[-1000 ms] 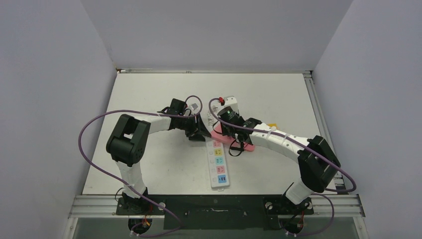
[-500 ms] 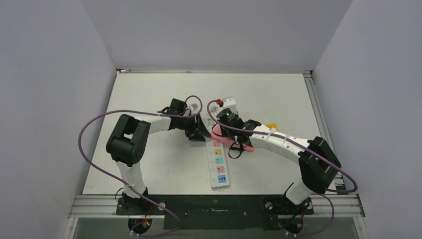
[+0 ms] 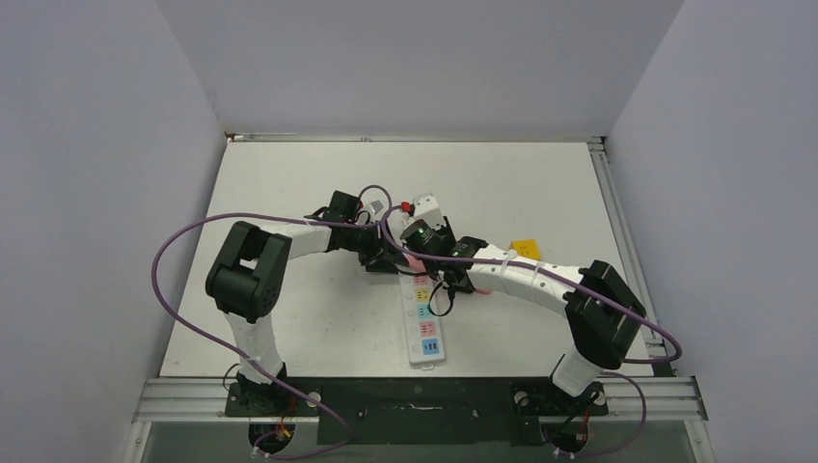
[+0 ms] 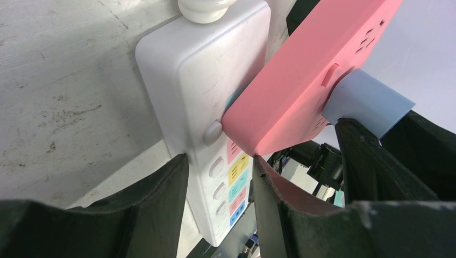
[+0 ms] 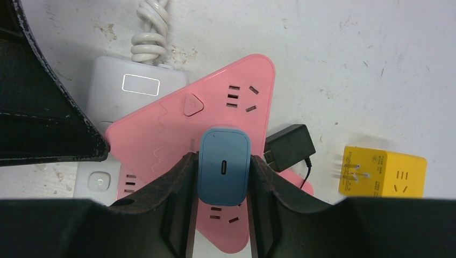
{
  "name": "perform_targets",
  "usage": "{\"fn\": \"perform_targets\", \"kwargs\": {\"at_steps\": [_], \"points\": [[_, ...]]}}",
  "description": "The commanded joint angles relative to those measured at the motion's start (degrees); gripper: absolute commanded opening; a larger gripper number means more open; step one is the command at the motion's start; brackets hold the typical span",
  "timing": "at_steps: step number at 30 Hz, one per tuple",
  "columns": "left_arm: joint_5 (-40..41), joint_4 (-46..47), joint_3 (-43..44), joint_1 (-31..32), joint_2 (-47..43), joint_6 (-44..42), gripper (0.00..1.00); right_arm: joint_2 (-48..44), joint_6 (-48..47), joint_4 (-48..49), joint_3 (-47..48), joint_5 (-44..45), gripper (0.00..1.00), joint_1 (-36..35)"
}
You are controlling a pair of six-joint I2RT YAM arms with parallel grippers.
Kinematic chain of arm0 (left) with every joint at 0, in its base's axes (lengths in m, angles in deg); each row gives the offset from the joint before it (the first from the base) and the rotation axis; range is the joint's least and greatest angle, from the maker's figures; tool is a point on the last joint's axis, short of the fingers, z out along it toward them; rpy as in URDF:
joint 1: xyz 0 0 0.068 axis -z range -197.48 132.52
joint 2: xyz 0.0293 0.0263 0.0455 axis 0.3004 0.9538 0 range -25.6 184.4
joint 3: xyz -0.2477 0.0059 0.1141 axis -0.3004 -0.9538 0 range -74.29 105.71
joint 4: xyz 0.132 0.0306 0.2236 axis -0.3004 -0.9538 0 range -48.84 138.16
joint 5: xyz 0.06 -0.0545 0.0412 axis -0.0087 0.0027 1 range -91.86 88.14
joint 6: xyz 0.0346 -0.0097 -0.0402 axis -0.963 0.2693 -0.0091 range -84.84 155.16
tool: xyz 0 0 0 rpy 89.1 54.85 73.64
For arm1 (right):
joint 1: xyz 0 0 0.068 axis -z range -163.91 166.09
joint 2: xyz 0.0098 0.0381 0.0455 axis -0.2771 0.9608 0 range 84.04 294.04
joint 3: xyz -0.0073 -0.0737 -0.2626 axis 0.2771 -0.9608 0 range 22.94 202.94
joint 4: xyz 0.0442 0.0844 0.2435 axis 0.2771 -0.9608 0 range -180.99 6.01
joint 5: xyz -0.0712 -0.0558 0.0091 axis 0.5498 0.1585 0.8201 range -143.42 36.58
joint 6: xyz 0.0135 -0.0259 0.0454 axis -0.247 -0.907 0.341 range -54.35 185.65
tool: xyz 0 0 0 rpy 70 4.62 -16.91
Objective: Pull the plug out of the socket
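Right gripper (image 5: 222,159) is closed on the blue plug (image 5: 225,173), centre frame, seated in the pink strip (image 5: 161,129), which tilts up over the white socket (image 4: 199,80). Left gripper (image 4: 219,161) straddles the socket; whether it pinches, I cannot tell. I'd pin the pink strip down, then pull straight along the prongs.

You're in a robot lab test cell, plain white bench (image 3: 540,183) boxed by bare grey walls (image 3: 96,145), aluminium frame rail (image 3: 193,400) at the near edge, left arm (image 3: 246,280) and right arm (image 3: 598,318) bolted there, purple cables (image 3: 156,275) looping loose
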Motion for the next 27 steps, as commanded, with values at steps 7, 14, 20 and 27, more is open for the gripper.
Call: {"fn": "perform_targets", "kwargs": {"at_steps": [7,14,20,27], "points": [[15.5,-4.5,-2.6,1.7,5.1,-3.6,0.41,-2.2,3.3,5.7,2.7,-12.4,0.05,-2.1],[15.7,-4.6,-2.6,1.7,5.1,-3.7,0.41,-7.1,6.0,11.2,-2.2,-25.2,0.05,5.0],[15.7,-4.5,-2.5,1.7,5.1,-3.7,0.41,-8.0,6.2,11.8,-3.4,-26.3,0.05,6.0],[15.7,-4.6,-2.5,1.7,5.1,-3.7,0.41,-8.5,4.5,12.6,-3.8,-22.7,0.05,4.0]]}}
